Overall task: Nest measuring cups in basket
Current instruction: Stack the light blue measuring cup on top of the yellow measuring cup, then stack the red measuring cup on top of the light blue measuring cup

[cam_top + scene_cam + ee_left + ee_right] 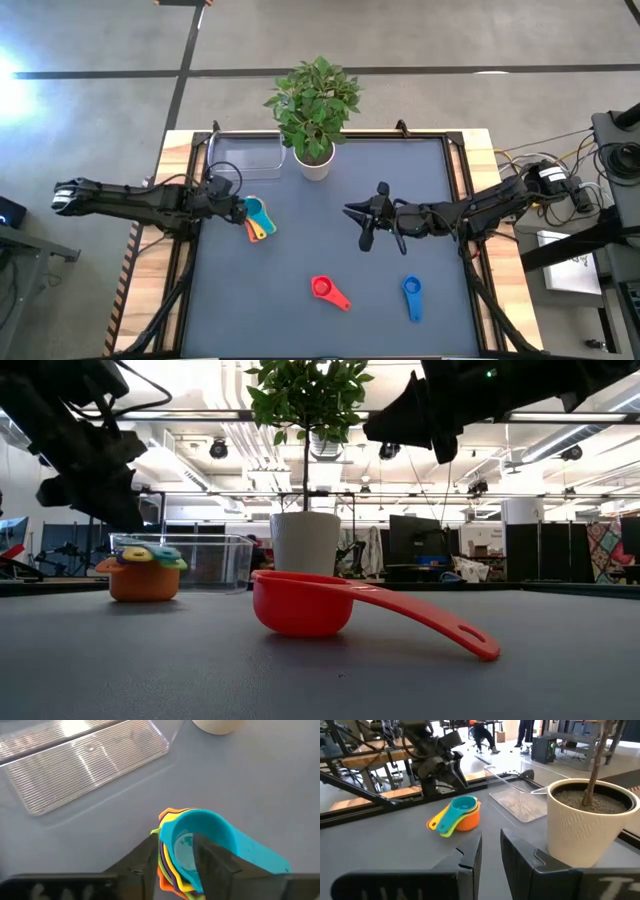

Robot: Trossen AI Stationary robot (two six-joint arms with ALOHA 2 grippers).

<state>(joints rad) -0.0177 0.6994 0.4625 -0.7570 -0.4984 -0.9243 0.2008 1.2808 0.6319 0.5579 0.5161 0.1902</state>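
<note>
A nested stack of measuring cups [258, 218], orange at the bottom and teal-blue on top, stands on its base on the table at the left; it also shows in the low view [145, 572]. My left gripper [238, 208] is open just above the stack's left rim [172, 847], one finger over the teal cup and one outside the stack. A red cup [322, 288] and a blue cup [411, 288] lie apart near the front edge. The clear basket [245, 153] sits at the far left. My right gripper [355, 228] hangs open and empty over the table's middle.
A plant in a white pot [313, 160] stands just right of the basket at the far edge. The red cup's handle [430, 618] points toward the near right. Bare table lies between the stack and the red cup.
</note>
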